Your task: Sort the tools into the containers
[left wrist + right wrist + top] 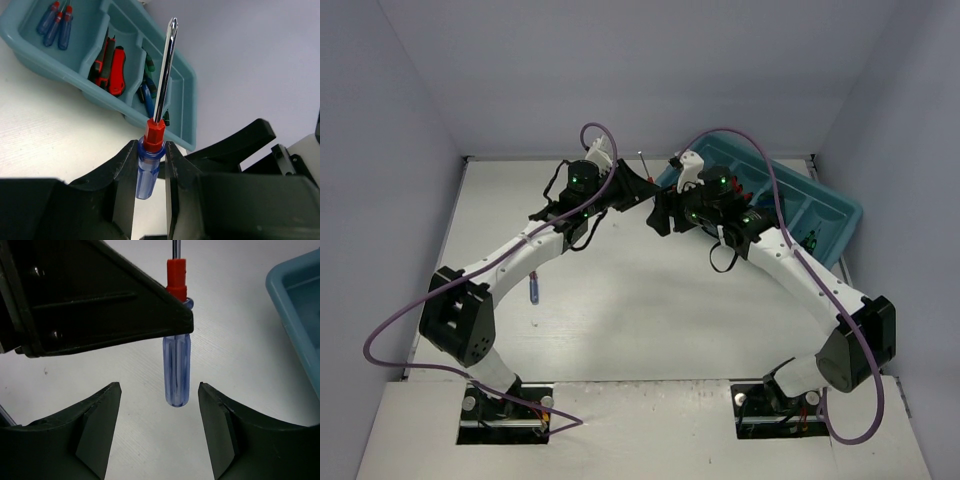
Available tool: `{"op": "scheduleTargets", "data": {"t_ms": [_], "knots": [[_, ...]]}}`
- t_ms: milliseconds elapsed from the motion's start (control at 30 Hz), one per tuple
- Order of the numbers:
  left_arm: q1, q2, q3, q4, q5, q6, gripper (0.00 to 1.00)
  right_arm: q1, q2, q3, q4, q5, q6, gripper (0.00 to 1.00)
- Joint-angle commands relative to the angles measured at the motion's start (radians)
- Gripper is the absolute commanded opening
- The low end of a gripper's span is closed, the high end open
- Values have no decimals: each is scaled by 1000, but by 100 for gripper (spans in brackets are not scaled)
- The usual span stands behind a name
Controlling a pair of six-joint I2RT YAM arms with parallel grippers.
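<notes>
Between spread right gripper: screwdriver handle | left gripper clamps it

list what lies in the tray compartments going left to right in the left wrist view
teal tray: blue-handled screwdrivers → red utility knives → green- and blue-handled tools. The held screwdriver in the left gripper crosses that last compartment, so it is left out.

Both arms bend inward, wrists nearly meeting. The left gripper is clamped on a screwdriver. The right gripper faces it, jaws apart, one on each side of the handle, not touching.
</notes>
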Motion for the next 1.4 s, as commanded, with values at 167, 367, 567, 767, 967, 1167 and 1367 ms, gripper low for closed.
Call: {"op": "scheduleTargets", "data": {"t_ms": [167, 367, 567, 767, 967, 1167, 1367], "knots": [[0, -83, 10, 100, 44, -24, 0, 3, 27, 64, 69, 41, -34, 55], [-1, -88, 5, 100, 53, -25, 0, 11, 71, 94, 70, 13, -45, 30], [4, -99, -23, 99, 42, -15, 11, 7, 100, 121, 73, 73, -34, 2], [63, -173, -114, -15, -68, 48, 49, -66, 187, 164, 73, 195, 71, 0], [114, -301, -74, -529, -358, 303, 63, -216, 355, 277, 72, 246, 244, 0], [148, -423, -117, -793, -567, 422, 69, -309, 589, 479, 70, 311, 336, 12], [219, -483, -284, -817, -545, 384, 70, -337, 750, 669, 69, 267, 351, 45]]}}
